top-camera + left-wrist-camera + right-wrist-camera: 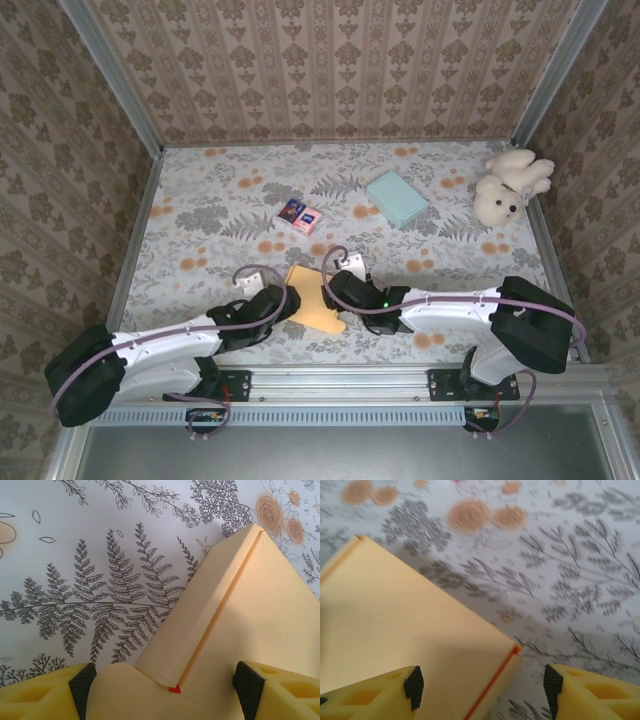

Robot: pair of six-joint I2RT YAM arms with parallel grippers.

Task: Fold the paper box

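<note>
Paper box [316, 306] — flat, yellow-orange, is lying on the floral counter [200, 220] near its front edge, between the two arms. Left gripper [165, 687] — jaws are standing spread, straddling a raised folded flap of the box. Right gripper [482, 682] — jaws are standing spread at a box corner, one pad over the box, the other over bare counter.

Bright even light; soft shadow across paper box [410, 615]; right wrist view blurred.
</note>
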